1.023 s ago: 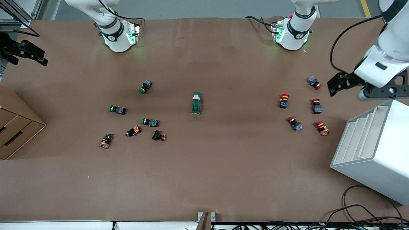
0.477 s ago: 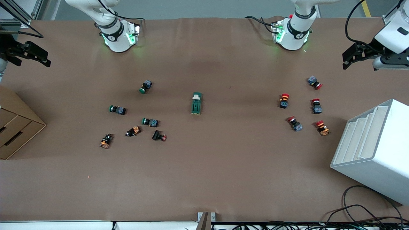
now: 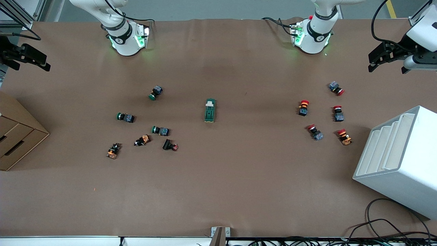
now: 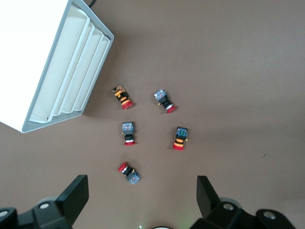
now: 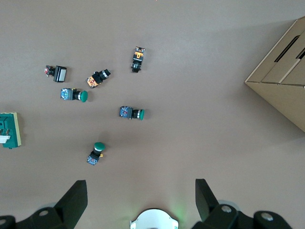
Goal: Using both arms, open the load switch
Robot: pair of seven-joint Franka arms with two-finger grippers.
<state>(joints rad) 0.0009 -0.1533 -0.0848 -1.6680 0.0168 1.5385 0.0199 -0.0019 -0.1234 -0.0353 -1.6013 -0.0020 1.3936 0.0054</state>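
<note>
The load switch [image 3: 210,110], a dark-green block with a white piece at one end, lies flat in the middle of the table; its end also shows in the right wrist view [image 5: 9,130]. My left gripper [image 3: 384,61] hangs open and empty over the table's edge at the left arm's end, above the red push buttons [image 4: 128,173]. Its jaws [image 4: 141,191] are wide apart. My right gripper [image 3: 29,58] hangs open and empty over the table's edge at the right arm's end [image 5: 140,191]. Neither gripper is close to the switch.
Several red push buttons [image 3: 321,114] lie toward the left arm's end, several green and orange ones [image 3: 146,130] toward the right arm's end. A white stepped rack [image 3: 399,160] and a cardboard drawer box [image 3: 17,136] stand at the table's two ends. Cables [image 3: 392,229] lie beside the rack.
My left gripper has risen and drawn back from above the white rack toward the arms' side of the table. The right gripper shifted only slightly. The load switch has not moved.
</note>
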